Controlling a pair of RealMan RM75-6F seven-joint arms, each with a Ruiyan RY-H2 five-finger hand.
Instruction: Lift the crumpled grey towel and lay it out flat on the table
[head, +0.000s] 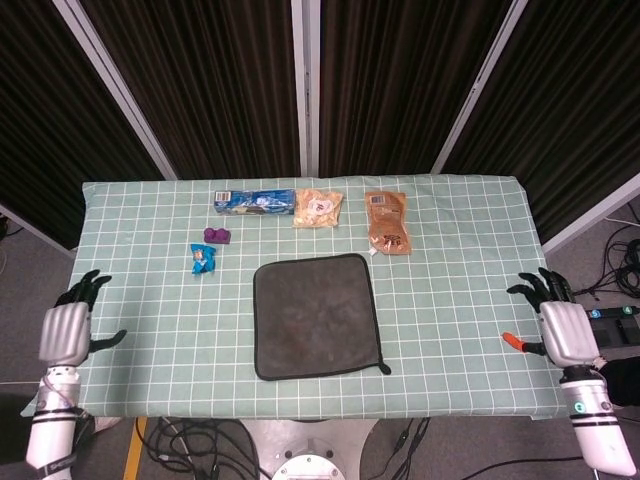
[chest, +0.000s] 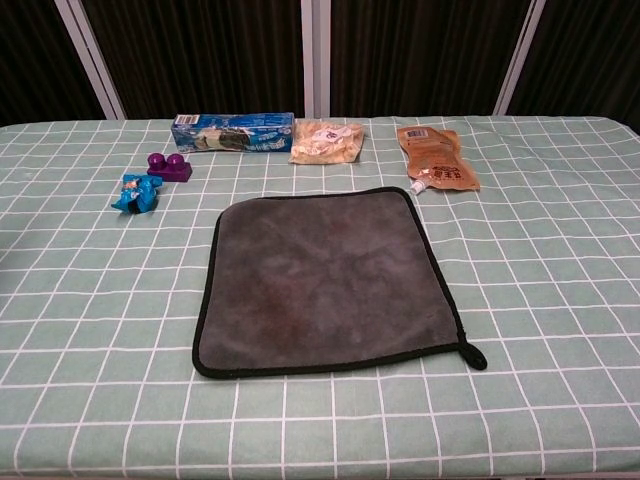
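The grey towel (head: 316, 315) (chest: 329, 279) lies spread flat in the middle of the table, with a black hem and a small loop at its near right corner. My left hand (head: 68, 330) hangs off the table's left edge, fingers apart and holding nothing. My right hand (head: 561, 327) is off the right edge, fingers spread and likewise holding nothing, its orange thumb tip showing. Both hands are far from the towel and neither shows in the chest view.
Along the far side lie a blue box (head: 255, 201) (chest: 232, 131), a pale snack bag (head: 318, 208) (chest: 326, 141) and a brown pouch (head: 387, 222) (chest: 436, 156). A purple block (head: 217, 236) (chest: 168, 166) and a blue wrapper (head: 203, 258) (chest: 136, 193) sit left of the towel.
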